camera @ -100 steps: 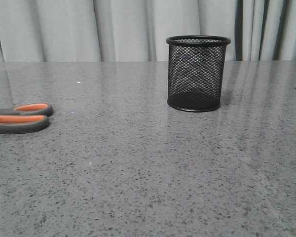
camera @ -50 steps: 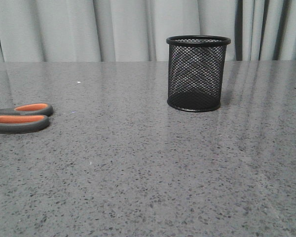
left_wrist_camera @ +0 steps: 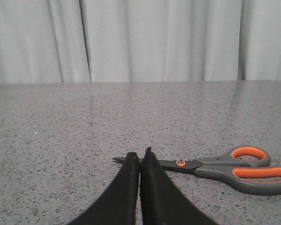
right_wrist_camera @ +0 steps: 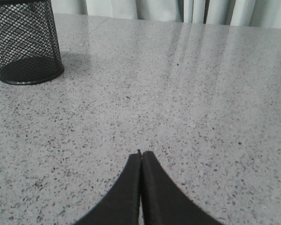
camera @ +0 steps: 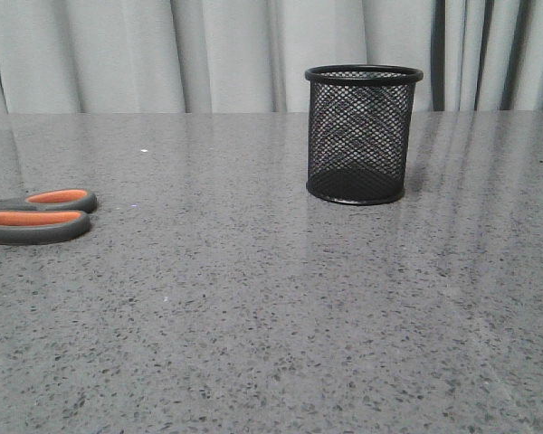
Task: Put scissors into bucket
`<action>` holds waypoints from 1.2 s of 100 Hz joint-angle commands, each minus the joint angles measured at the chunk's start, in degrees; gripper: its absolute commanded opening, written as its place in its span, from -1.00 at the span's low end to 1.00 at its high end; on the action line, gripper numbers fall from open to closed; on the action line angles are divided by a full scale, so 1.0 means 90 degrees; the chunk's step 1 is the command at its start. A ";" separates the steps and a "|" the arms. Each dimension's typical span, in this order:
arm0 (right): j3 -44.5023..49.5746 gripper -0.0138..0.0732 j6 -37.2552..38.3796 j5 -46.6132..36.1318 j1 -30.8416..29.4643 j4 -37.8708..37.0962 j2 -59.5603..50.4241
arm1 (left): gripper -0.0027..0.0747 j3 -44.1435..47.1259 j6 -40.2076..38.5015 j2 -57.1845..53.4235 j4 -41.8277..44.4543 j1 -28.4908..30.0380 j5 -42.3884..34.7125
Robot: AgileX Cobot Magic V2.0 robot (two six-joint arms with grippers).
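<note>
The scissors (camera: 38, 215) lie flat at the table's left edge in the front view, only their grey, orange-lined handles showing. In the left wrist view the whole scissors (left_wrist_camera: 210, 167) lie closed on the table. My left gripper (left_wrist_camera: 139, 152) is shut and empty, its tips in front of the blade end. The bucket (camera: 361, 133), a black mesh cup, stands upright at the back right of centre. It also shows in the right wrist view (right_wrist_camera: 25, 42). My right gripper (right_wrist_camera: 141, 153) is shut and empty over bare table, well apart from the bucket.
The grey speckled table (camera: 253, 307) stretches wide, with pale curtains (camera: 208, 54) behind its far edge. Neither arm shows in the front view.
</note>
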 commanded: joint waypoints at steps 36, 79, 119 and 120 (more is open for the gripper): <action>0.0113 -0.81 -0.0028 -0.1636 -0.0038 0.0237 -0.0154 | -0.99 0.0176 -0.0026 -0.0147 -0.0019 0.0019 -0.0502; 0.0113 -0.81 -0.0028 -0.1736 -0.0038 0.0401 -0.0154 | -0.99 0.0176 -0.0026 -0.0147 -0.0639 0.0019 -0.0513; 0.0089 -0.81 -0.0028 -0.2165 -0.0038 0.4230 -0.0154 | -0.99 0.0108 -0.0026 -0.0147 -0.4104 0.0019 -0.1078; 0.0088 -0.81 -0.0028 -0.2190 -0.0038 0.4413 -0.0154 | -0.99 0.0094 -0.0026 -0.0147 -0.4295 0.0019 -0.1104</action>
